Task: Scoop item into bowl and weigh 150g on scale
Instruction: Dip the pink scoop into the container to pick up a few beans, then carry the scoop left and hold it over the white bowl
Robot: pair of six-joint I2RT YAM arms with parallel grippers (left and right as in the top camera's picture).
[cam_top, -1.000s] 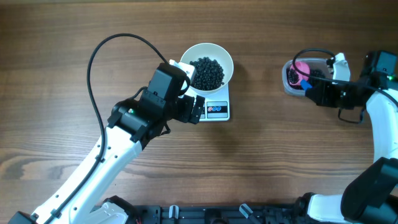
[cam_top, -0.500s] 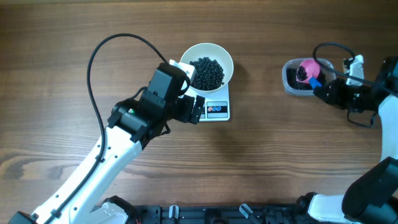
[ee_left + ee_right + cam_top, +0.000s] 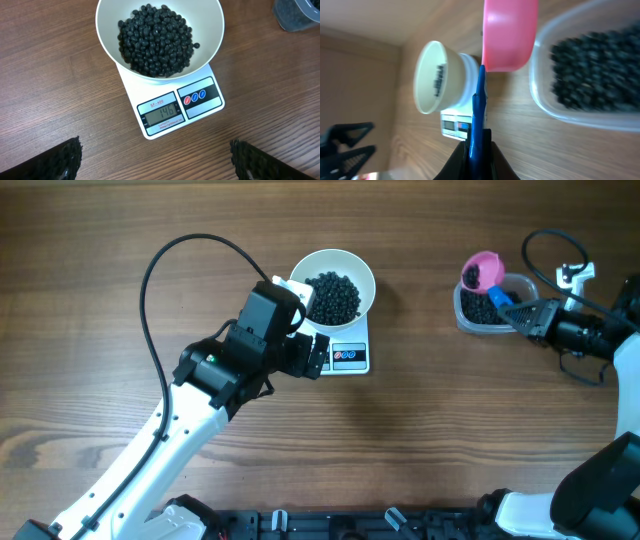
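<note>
Overhead first: the white bowl (image 3: pixel 358 272) is seen sitting on the scale (image 3: pixel 350 357), with a heap of black pellets (image 3: pixel 333 295) piled inside it. The left gripper (image 3: pixel 316 357) is parked just beside the scale's front corner, jaws spread wide, nothing held. Over on the other side of the table (image 3: pixel 420 430), the right gripper (image 3: pixel 524 314) is clamped on the blue handle (image 3: pixel 502 299) of a pink scoop (image 3: pixel 482 272), which is held up at the far edge of a clear tub (image 3: pixel 466 318).

Left wrist cam: bowl and pellets are framed at the top, and 146 can be read on the scale's display (image 3: pixel 160 113). Both fingertips (image 3: pixel 57 159) are stuck out at the bottom corners, well apart.

Right wrist cam: the handle is pinched tight between the closed fingers (image 3: pixel 465 155), the scoop is seen just beside the tub rim, and more pellets are left inside the tub. It's a bit blurry though.
</note>
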